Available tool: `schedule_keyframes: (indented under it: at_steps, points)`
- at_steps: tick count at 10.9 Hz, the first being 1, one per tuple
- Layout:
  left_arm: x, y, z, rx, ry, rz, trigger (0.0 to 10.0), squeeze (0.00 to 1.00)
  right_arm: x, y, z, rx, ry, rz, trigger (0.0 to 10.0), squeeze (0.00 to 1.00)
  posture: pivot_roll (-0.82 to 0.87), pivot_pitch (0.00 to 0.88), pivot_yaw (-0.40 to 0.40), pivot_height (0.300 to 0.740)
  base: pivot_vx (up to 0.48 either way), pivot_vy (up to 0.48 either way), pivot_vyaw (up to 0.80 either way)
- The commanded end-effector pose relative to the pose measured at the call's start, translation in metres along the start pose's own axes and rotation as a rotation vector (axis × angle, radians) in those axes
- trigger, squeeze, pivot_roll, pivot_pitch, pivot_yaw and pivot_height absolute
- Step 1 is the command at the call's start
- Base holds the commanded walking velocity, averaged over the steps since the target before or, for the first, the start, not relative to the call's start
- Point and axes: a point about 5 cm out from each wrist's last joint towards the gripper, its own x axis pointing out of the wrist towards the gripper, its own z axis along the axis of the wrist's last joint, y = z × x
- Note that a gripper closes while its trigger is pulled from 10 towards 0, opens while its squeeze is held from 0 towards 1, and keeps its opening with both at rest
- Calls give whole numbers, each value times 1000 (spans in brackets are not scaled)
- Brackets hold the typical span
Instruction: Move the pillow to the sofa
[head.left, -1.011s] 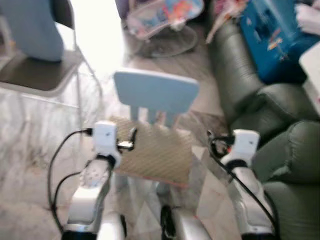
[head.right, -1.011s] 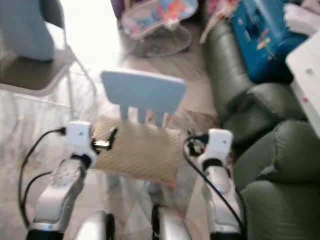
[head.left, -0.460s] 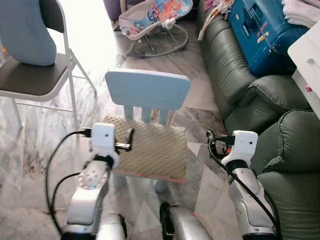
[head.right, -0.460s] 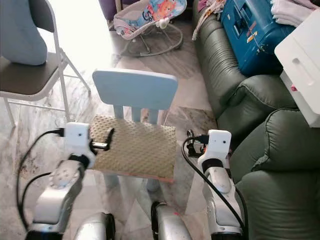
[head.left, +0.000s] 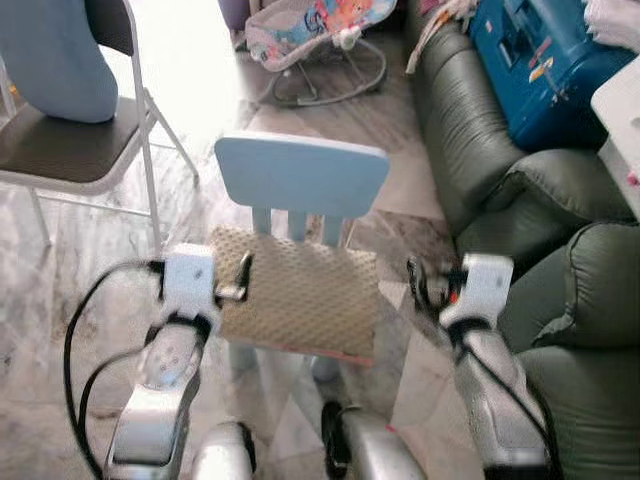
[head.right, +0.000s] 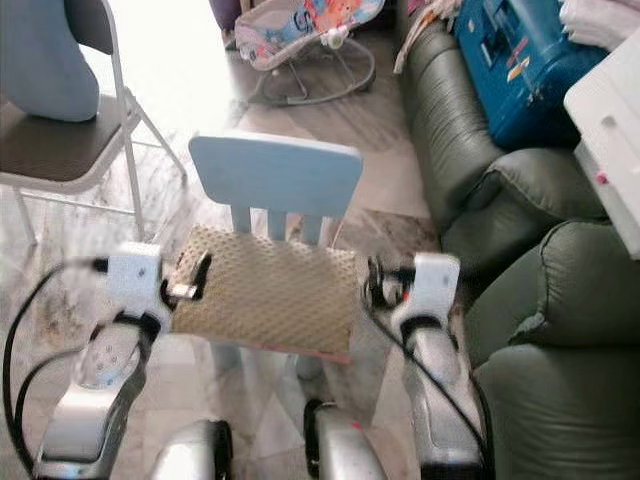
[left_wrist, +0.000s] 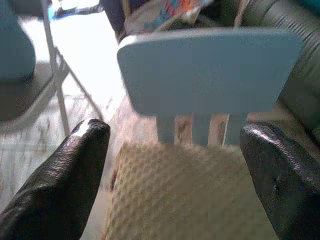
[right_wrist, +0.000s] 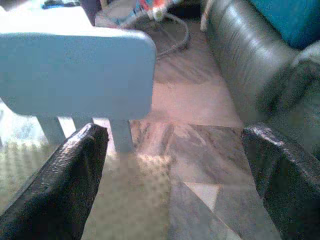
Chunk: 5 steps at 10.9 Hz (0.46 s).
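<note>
Left tool (left_wrist: 172, 175) edged outward, fingers apart over pillow (head.left: 298, 292), right tool (right_wrist: 175, 170) spread beside it

pillow (head.left: 298, 300): beige, dimpled all over
small chair (head.left: 301, 175): pale blue
sofa (head.left: 487, 130): dark green, glossy
floor (head.left: 70, 260): grey-white marble veining
folding chair (head.left: 60, 150): brown seat, silver legs
suitcase (head.left: 535, 65): bright blue
baby bouncer (head.left: 318, 25): pink, cartoon print
left fingers (left_wrist: 65, 185): black, textured

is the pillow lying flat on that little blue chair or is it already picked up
Lying flat. The beige pillow covers the seat of the small blue chair, and the open left gripper and right gripper are not holding it.
</note>
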Motion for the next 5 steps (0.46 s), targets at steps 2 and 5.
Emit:
schedule_keyframes:
  at_steps: [2, 5]
  points:
    - [4, 14, -4, 92, 3, 24, 10000, 0, 6, 1, 4, 5, -40, -21, 10000, 0, 35, 186, -23, 740, 0, 0, 0]
    - [10, 11, -8, 102, -6, 64, 10000, 0, -3, 2, 1, -9, -16, 17, 10000, 0, 13, 169, -74, 740, 0, 0, 0]
